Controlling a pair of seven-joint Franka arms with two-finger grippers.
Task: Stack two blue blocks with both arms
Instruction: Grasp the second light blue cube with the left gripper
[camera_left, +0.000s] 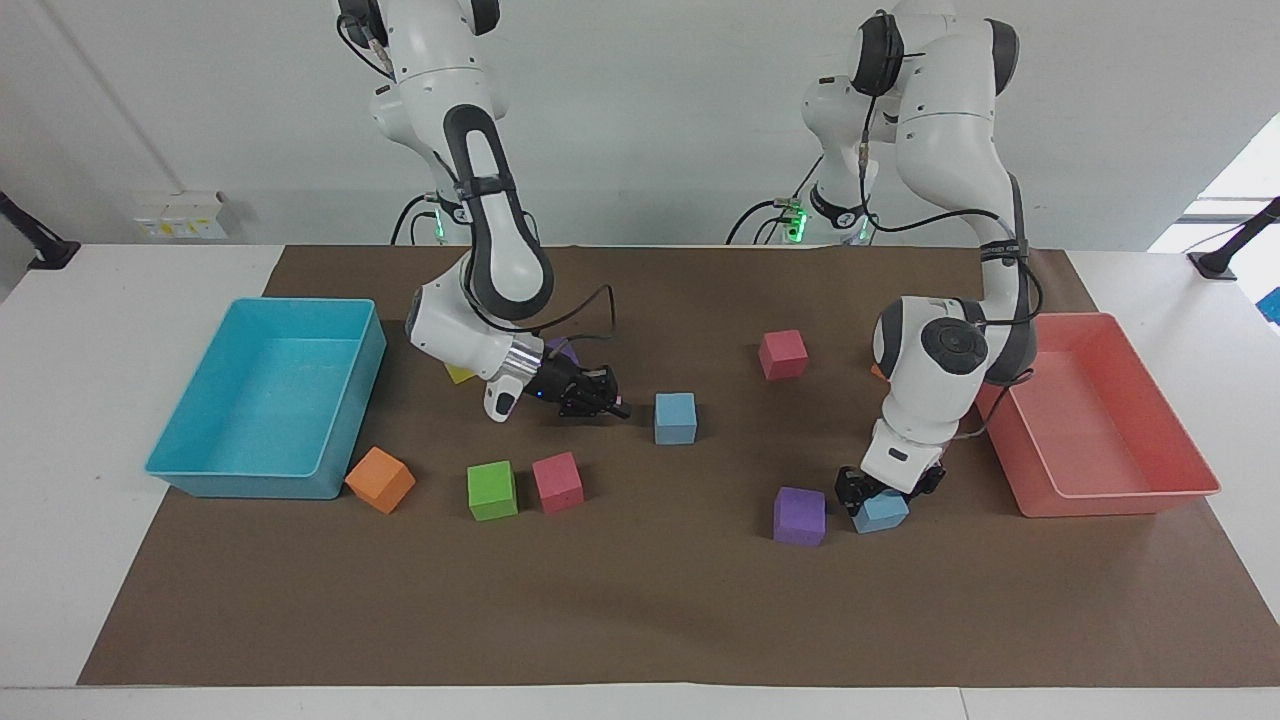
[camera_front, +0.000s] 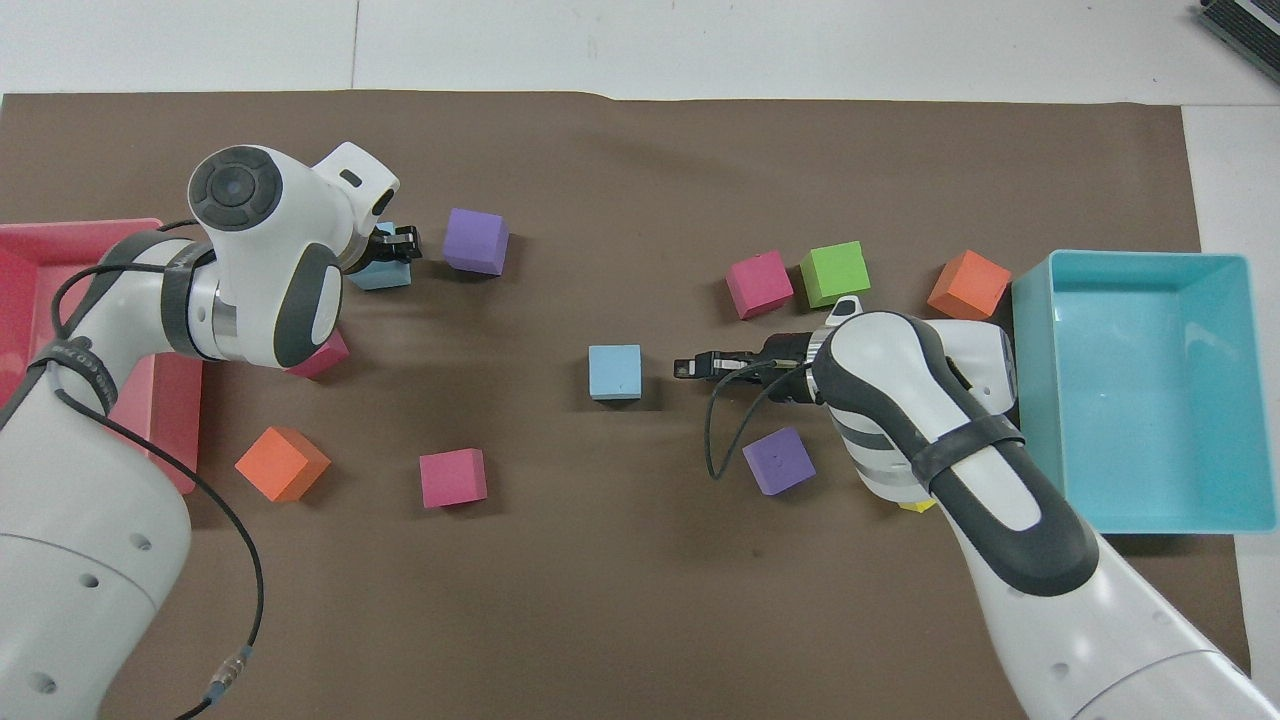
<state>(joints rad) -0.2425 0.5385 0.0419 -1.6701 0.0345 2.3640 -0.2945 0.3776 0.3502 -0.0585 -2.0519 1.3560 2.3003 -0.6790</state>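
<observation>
Tools: left tool (camera_left: 880, 495) closing on blue block (camera_left: 884, 512); right tool (camera_left: 606, 401) closed, empty. No legible text.

No text, label or number can be read anywhere

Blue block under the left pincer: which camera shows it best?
The facing view: the blue block sits on the mat beside the purple cube, with the left pincer down on it. Overhead, the arm hides most of it.

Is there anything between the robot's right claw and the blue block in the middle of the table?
Nothing. In both views, only bare brown mat lies between the right gripper and the middle blue block.
</observation>
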